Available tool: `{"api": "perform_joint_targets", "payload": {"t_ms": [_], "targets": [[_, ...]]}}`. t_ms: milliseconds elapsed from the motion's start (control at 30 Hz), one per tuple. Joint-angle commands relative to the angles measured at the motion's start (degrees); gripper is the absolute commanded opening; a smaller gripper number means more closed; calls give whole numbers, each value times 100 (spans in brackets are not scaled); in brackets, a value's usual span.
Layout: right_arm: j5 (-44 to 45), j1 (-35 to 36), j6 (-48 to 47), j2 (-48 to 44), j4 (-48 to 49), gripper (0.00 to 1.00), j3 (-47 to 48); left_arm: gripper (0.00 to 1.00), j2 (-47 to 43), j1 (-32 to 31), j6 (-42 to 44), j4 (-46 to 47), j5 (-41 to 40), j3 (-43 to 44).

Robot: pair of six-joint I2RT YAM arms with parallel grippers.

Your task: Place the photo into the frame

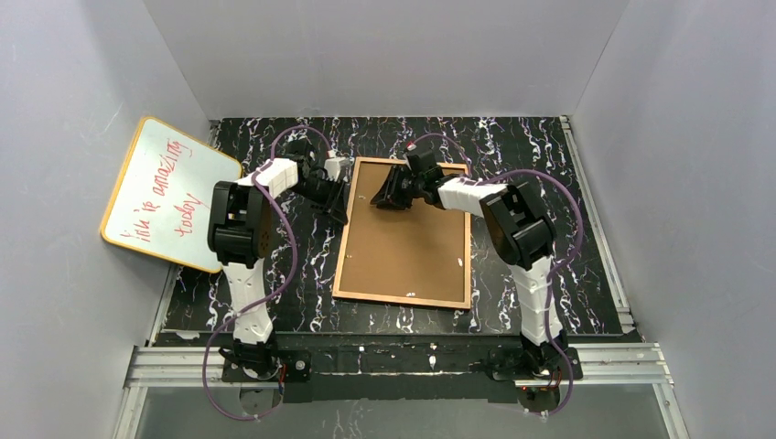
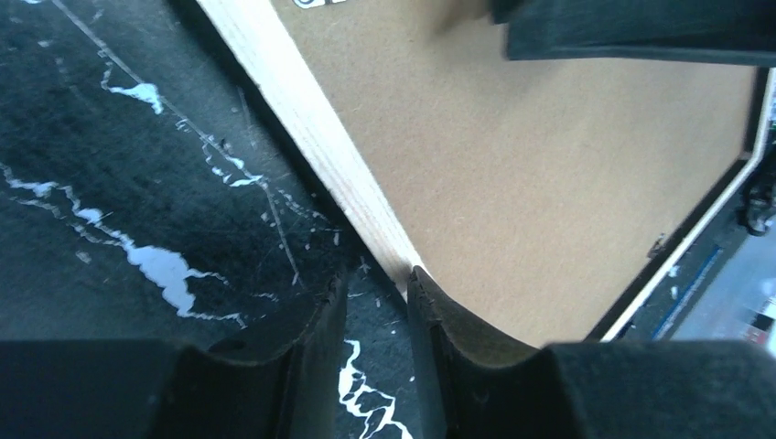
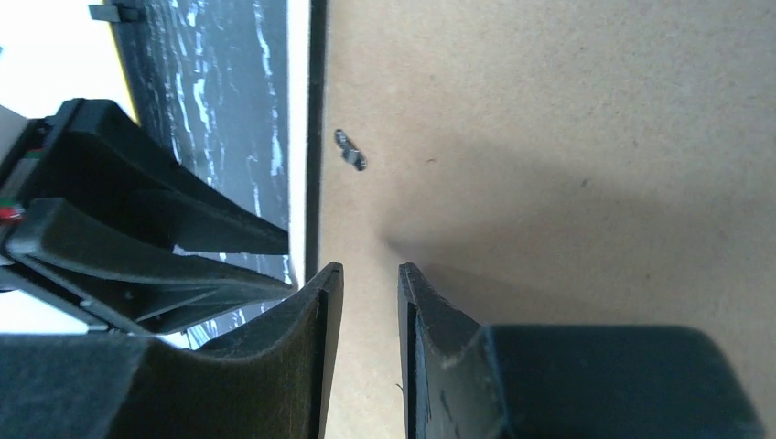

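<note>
The frame (image 1: 340,265) lies face down mid-table, its tan wood rim (image 2: 311,128) around a brown backing board (image 1: 407,242). The photo is hidden. My left gripper (image 1: 337,212) sits low at the frame's left rim near the far corner. In the left wrist view its jaws (image 2: 377,283) stand a little open with only table between them, and the right fingertip touches the rim's outer edge. My right gripper (image 1: 380,197) hovers over the board's far end. Its jaws (image 3: 370,270) are open a little, with bare board (image 3: 549,110) showing between them.
A yellow-edged whiteboard (image 1: 165,192) with red writing leans on the left wall. A small metal tab (image 3: 350,150) sits on the board near the rim (image 3: 298,91). The left gripper's fingers (image 3: 165,210) are close beside the right gripper. Grey walls enclose the black marbled table (image 1: 531,146).
</note>
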Motion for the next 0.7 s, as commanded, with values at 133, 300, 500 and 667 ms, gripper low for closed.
{"api": "perform_joint_targets", "payload": {"t_ms": [133, 300, 500, 667], "targets": [[-222, 6, -35, 466, 39, 37, 567, 18, 177, -10, -39, -164, 229, 76], [-210, 3, -32, 702, 16, 36, 793, 14, 198, -10, -14, -114, 230, -17], [-281, 21, 44, 988, 58, 36, 1040, 12, 109, -11, 13, -69, 223, -133], [-318, 46, 98, 1162, 59, 33, 1196, 10, 52, -11, 61, -39, 181, -218]]}}
